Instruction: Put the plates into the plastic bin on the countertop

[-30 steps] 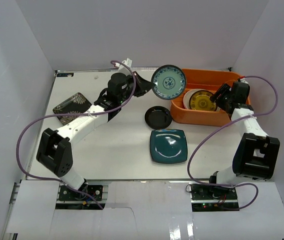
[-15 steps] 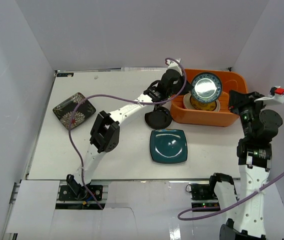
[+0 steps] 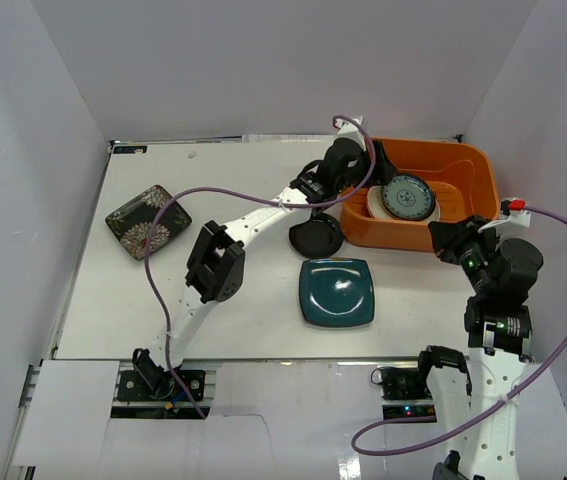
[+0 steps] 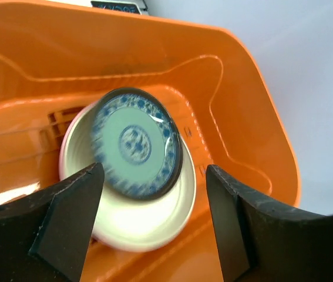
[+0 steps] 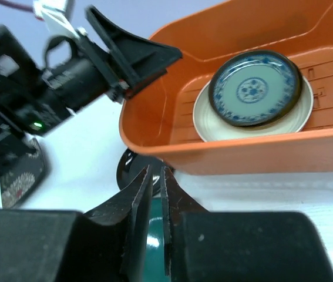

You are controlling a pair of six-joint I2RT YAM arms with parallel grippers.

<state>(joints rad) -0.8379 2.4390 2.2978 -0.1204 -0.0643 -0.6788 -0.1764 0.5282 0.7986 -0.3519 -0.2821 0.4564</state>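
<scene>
The orange plastic bin [image 3: 463, 170] stands at the back right of the white countertop [image 3: 263, 320]. Inside it a teal-patterned plate [image 3: 408, 197] [image 4: 135, 143] [image 5: 254, 88], slightly blurred, lies on a cream plate [image 4: 131, 217] [image 5: 213, 126]. My left gripper [image 3: 375, 165] [image 4: 153, 176] hangs open over the bin's left end, holding nothing. My right gripper [image 3: 443, 243] [image 5: 156, 173] is just outside the bin's front wall, its jaws shut to a thin slit with nothing between them. A round black plate [image 3: 315, 236], a square dark teal plate [image 3: 337, 291] and a flowered black square plate [image 3: 146, 220] lie on the countertop.
White walls enclose the countertop on three sides. The left arm stretches diagonally across the middle, passing just behind the round black plate. Purple cables loop from both arms. The right arm's elbow is in front of the countertop.
The left gripper opened and let go of the teal-patterned plate, which dropped onto the cream plate in the bin. The right gripper drew back toward the bin's front wall.
</scene>
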